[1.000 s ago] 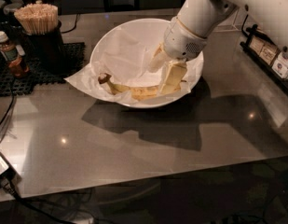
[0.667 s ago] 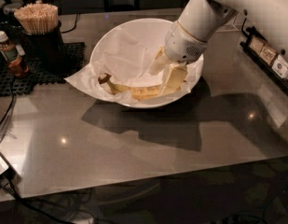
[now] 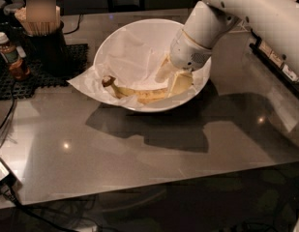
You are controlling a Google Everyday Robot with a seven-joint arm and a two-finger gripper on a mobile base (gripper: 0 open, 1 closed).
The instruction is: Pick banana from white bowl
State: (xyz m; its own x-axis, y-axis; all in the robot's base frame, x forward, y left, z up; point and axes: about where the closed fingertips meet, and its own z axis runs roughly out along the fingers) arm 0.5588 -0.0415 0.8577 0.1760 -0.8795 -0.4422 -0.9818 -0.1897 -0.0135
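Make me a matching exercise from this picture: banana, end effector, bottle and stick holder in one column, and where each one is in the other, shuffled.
1 banana
2 end effector
3 bottle
4 stick holder

A farthest left
B inside the white bowl, right side
C lying on the paper near the bowl's front
D between bottle and bowl

Pairs: 1-C, 2-B, 3-A, 4-D

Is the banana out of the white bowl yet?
No, the banana lies on the crumpled paper inside the white bowl, with the hand down in the bowl at the banana's non-stem end.
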